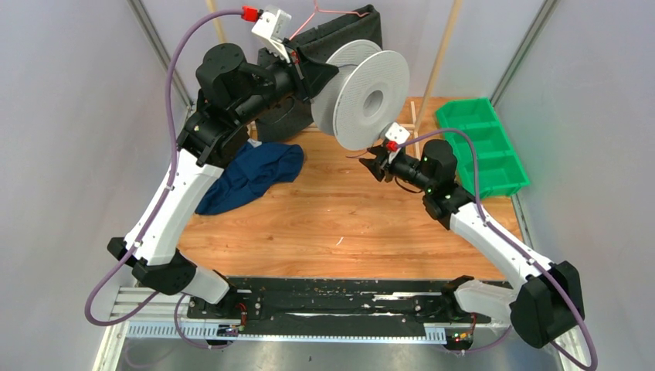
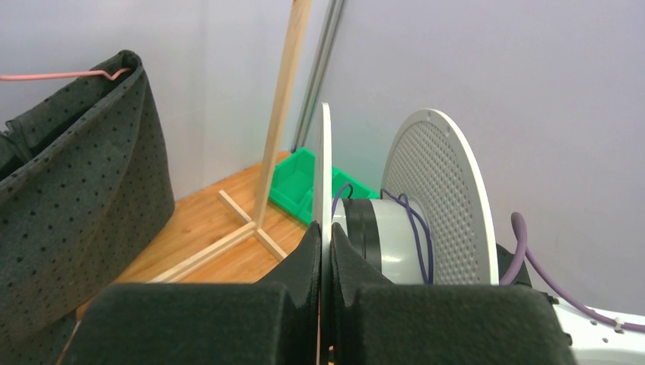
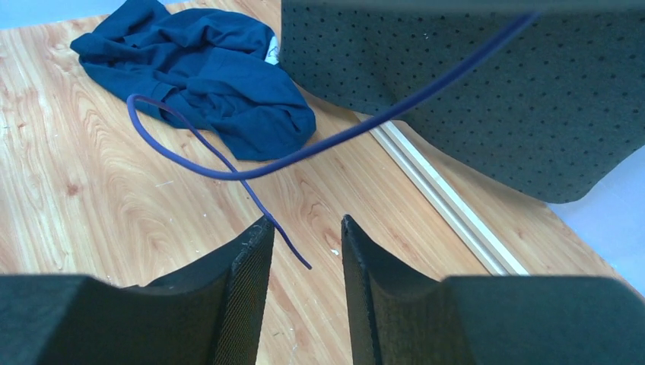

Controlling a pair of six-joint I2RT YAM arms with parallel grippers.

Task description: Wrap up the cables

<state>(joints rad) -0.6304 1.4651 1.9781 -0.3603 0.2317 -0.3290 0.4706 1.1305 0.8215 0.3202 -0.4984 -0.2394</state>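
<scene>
The wooden worktop carries a crumpled blue garment on its left and a green bin on its right. Above it the grey-white spool hangs in the air with its axis roughly level. It is held by the left tool, whose pads are clamped on the rim of one flange. The right tool hovers just below the spool's near face, jaws apart and pinching nothing.

The cable, thin and dark, has a few turns on the spool's hub. From there it sweeps down in a loose loop in front of the garment. Its free end hangs in the gap between the right tool's pads and seems to touch neither.

The step in hand looks like catching that loose tail so it can be laid onto the hub. To do it well, the right tool should close a little back from the tip, so the cable cannot slip out. It should then keep light tension and feed the cable squarely between the flanges while the left tool holds the spool steady. A slack loop could snag on a flange rim or drag across the garment.
</scene>
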